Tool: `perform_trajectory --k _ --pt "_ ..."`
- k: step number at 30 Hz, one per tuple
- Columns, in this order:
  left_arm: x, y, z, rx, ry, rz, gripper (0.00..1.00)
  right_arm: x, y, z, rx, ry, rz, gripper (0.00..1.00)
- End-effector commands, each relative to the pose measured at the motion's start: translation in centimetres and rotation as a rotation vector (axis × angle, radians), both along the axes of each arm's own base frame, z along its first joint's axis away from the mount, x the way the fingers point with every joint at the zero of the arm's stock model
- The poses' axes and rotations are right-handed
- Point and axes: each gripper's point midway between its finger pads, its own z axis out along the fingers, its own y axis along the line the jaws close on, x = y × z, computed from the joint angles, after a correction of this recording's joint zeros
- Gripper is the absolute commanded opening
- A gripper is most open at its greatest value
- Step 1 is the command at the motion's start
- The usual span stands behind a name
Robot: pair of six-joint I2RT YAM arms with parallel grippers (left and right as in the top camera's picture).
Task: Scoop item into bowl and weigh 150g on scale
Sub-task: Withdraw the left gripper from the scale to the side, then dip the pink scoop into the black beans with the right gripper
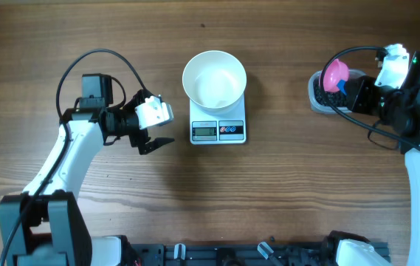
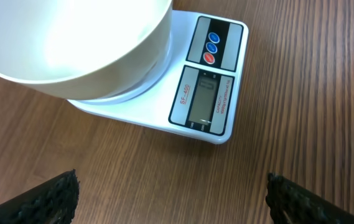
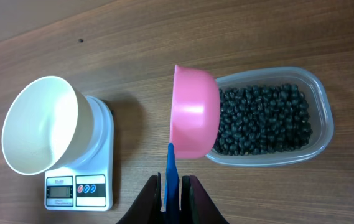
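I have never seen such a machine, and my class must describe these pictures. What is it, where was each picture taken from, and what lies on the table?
It is a robot with two arms, each ending in a two-finger gripper. One picture looks down on the table; the other two come from cameras on the wrists. An empty white bowl sits on a scale. A clear tub holds black beans. The right gripper is shut on a pink scoop over the tub. The left gripper is open and empty, near the scale.
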Motion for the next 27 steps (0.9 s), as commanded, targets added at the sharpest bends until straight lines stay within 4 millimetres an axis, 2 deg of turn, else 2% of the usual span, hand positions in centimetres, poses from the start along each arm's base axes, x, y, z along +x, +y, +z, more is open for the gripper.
perform_trajectory --k 1,12,20,27 --pt "-0.2 0.1 -1.3 -0.001 0.033 -0.009 1.0 0.0 -0.2 0.5 -0.02 -0.012 0.003 0.04" --pt "-0.4 -0.1 -1.4 -0.013 0.044 -0.019 1.0 0.0 -0.2 0.5 -0.015 -0.011 -0.001 0.04" --pt "-0.3 -0.4 0.2 -0.042 -0.004 -0.026 1.0 0.0 -0.2 0.5 -0.016 -0.011 -0.001 0.04" --pt "-0.3 -0.4 0.2 -0.041 -0.003 -0.027 1.0 0.0 -0.2 0.6 0.011 -0.005 -0.024 0.04"
